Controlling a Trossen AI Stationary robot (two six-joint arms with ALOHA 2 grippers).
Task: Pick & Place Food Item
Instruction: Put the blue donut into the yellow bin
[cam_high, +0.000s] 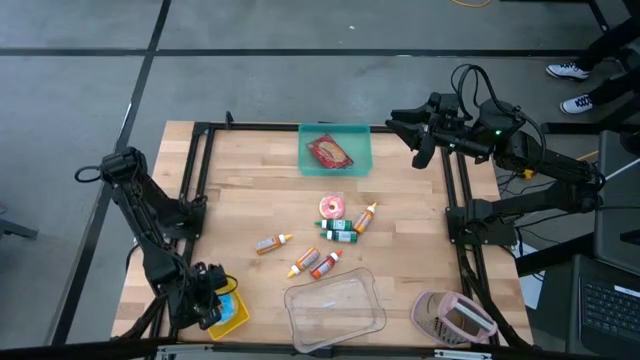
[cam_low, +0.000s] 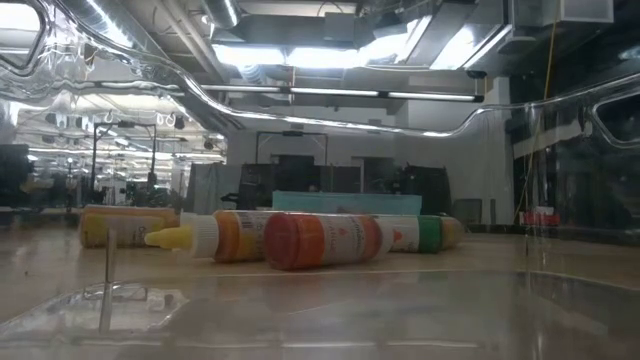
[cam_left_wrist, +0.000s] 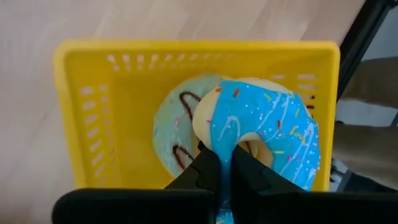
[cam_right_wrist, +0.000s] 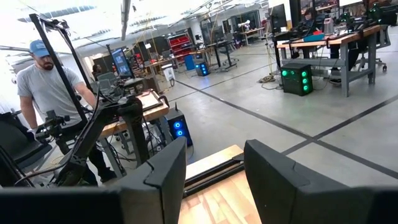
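Observation:
At the table's near left corner stands a yellow basket (cam_high: 234, 316) (cam_left_wrist: 186, 53). A pale mint doughnut with brown stripes (cam_left_wrist: 174, 127) lies on its floor. My left gripper (cam_high: 208, 303) (cam_left_wrist: 225, 173) hangs over the basket, shut on a blue-iced doughnut with sprinkles (cam_left_wrist: 270, 127). That doughnut overlaps the mint one in the wrist view. My right gripper (cam_high: 405, 130) (cam_right_wrist: 214, 177) waits open and level, raised above the table's far right corner, with nothing between its fingers. My left gripper pinches the blue doughnut's ring (cam_left_wrist: 224, 155) between its two fingers, on the side of the ring nearest the wrist. The fingers slant down from above. The doughnut stands tilted over the basket; whether it touches the mint doughnut below, I cannot tell.
A pink doughnut (cam_high: 332, 207) and several small bottles (cam_high: 340, 232) (cam_low: 320, 240) lie mid-table. A teal bin (cam_high: 336, 150) with a red item stands at the far edge. A clear container (cam_high: 333, 310) and a pink object (cam_high: 452, 318) sit near the front. A person (cam_right_wrist: 50, 93) stands beyond the table.

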